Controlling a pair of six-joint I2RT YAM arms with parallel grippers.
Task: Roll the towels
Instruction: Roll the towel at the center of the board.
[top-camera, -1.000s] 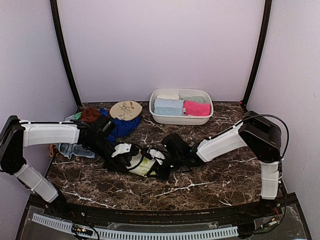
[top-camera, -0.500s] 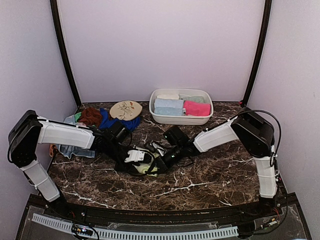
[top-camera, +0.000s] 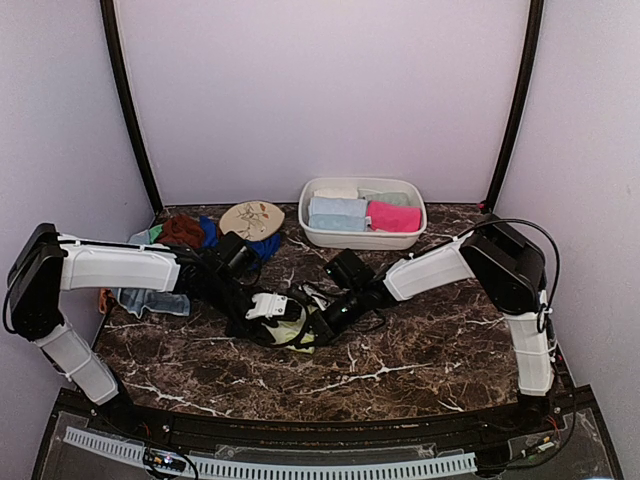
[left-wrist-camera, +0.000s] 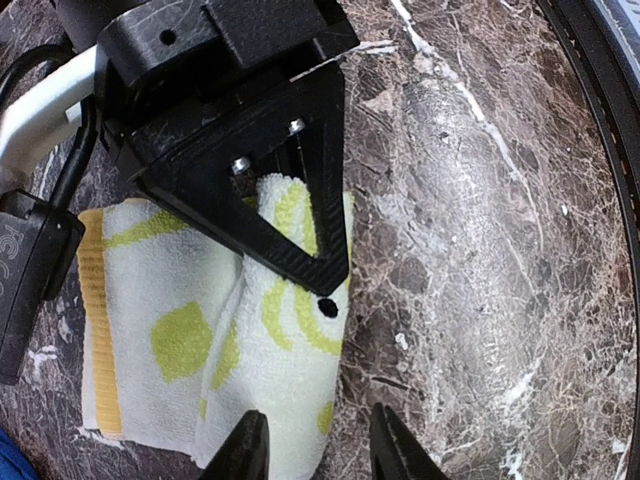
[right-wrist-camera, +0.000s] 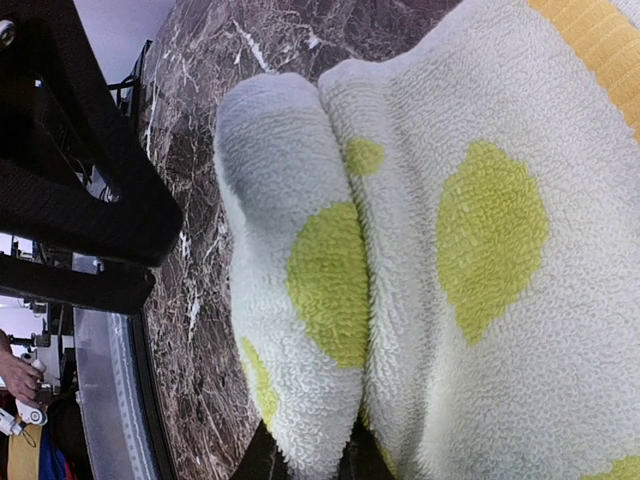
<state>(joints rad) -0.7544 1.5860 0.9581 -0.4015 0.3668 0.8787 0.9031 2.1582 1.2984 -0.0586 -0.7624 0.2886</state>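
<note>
The spotted towel (top-camera: 290, 332) lies at the middle of the counter (top-camera: 430, 350), between the two arms, with one long edge doubled over into a thick fold. That fold is clamped by the right pincer (right-wrist-camera: 305, 455), whose fingers are closed on the terry cloth. The left pincer (left-wrist-camera: 320, 450) is held further along the same fold with its fingers apart. Bare stone shows between the cloth and one finger, so nothing is gripped there.

The roll is judged to be barely begun. For a tidy result, the fold should be turned over evenly from both ends, so that it is not twisted into a cone. The left fingers would best be closed on the fold before any turn is made. The flat part with the orange-yellow band should be left lying on the stone and wound in tightly, since loose terry is likely to spring open.

The counter is dark, marble-patterned and white-veined. It looks smooth, so the cloth may slide rather than roll. At the rear, rolled towels (top-camera: 393, 215) are held in a white basin (top-camera: 360, 240). At the rear left, loose towels (top-camera: 182, 230) are heaped beside an oval disc (top-camera: 251, 219). The space is enclosed by plain lilac walls (top-camera: 320, 100).
</note>
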